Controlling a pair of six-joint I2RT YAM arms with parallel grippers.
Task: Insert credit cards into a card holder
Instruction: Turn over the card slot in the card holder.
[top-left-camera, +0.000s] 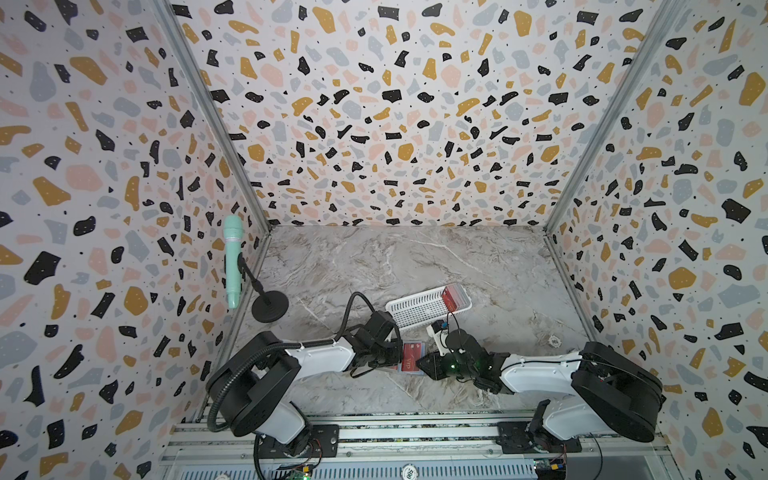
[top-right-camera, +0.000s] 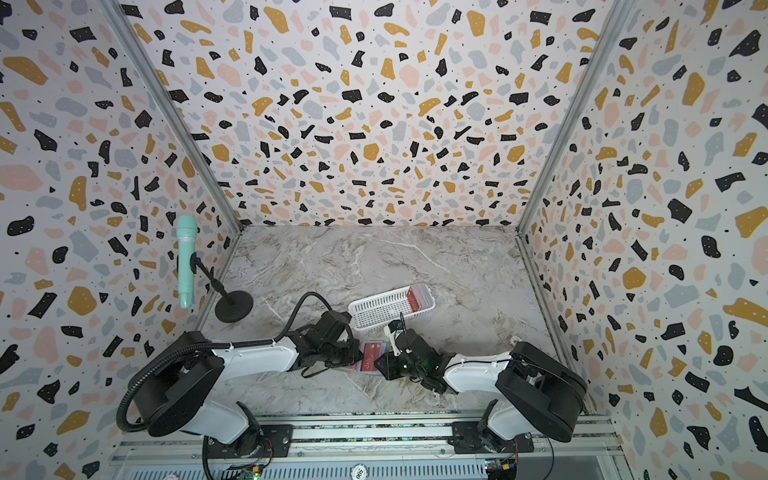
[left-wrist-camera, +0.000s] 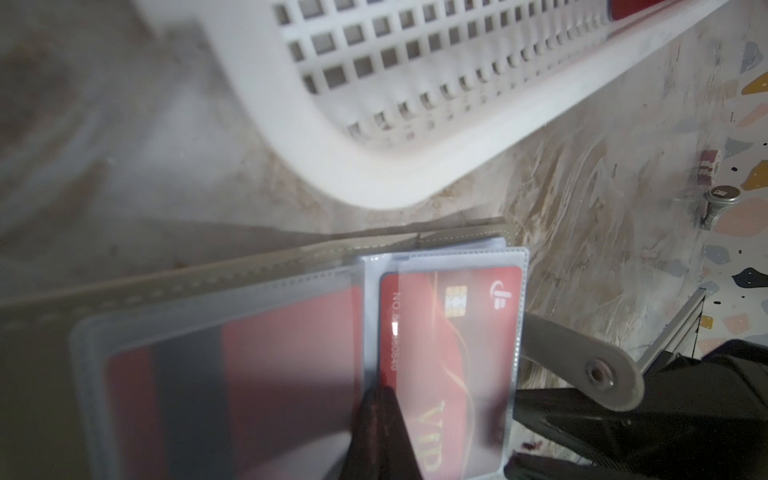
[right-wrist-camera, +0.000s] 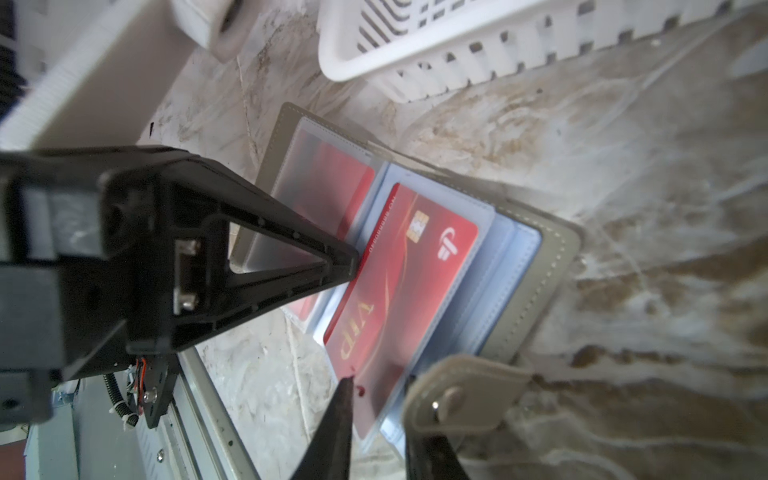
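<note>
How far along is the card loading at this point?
Done: one red card sits in a sleeve of the open card holder. In hand: the VIP card looks almost fully sleeved, with a strip of its edge showing and the shut left gripper touching that edge. Left: seating it, then the red cards in the white basket.

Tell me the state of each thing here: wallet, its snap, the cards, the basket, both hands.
card holder: open, lying flat.
snap tab: unfastened.
VIP card: mostly in a clear sleeve, one long edge uncovered.
second red card: sleeved on the facing page.
basket: upright, red cards at one end.
left hand: shut, tip at the VIP card's edge.
right hand: slightly open, one fingertip on the VIP card.
</note>
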